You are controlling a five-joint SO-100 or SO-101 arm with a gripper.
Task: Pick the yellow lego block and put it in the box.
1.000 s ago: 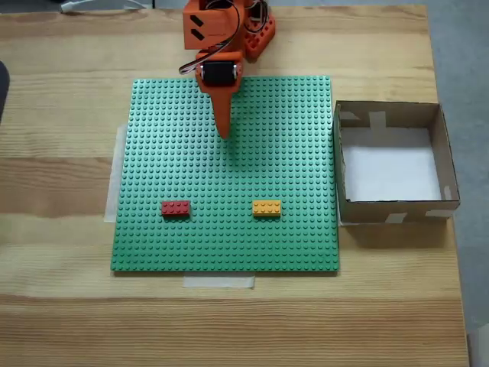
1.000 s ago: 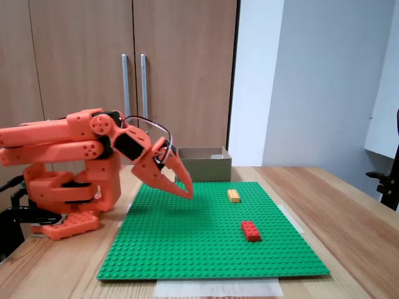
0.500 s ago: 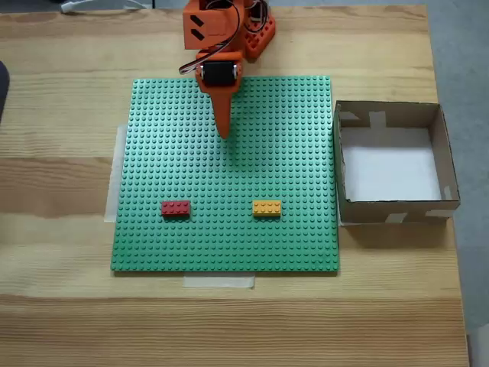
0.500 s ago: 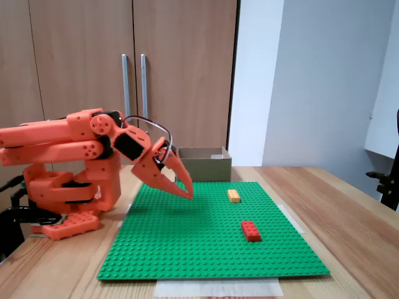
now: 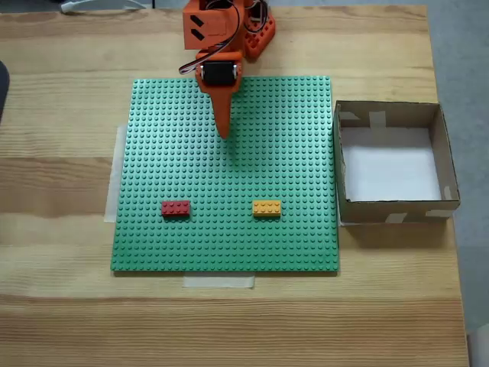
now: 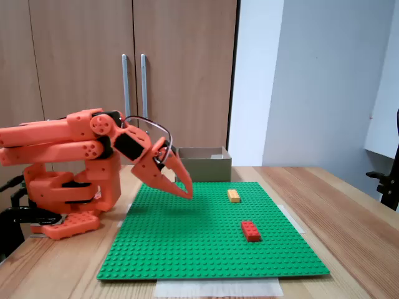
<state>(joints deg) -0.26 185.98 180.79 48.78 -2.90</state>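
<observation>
1. Change: none is noted across the last second; the pincer (image 5: pixel 223 134) is held in the same spot above the green baseplate (image 5: pixel 290 122), so the approach is judged not yet begun.
2. Pincer state: clenched, tips together, nothing grasped (image 6: pixel 187 194).
3. The yellow lego block (image 5: pixel 267 207): seated on the baseplate, well apart from the pincer, near the box (image 5: pixel 390 210).
4. The box: set on the counter (image 5: pixel 61 153) just beside the baseplate, seen empty.
5. Red brick (image 5: pixel 176 207): placed apart from the yellow one; no obstruction is seen.
</observation>
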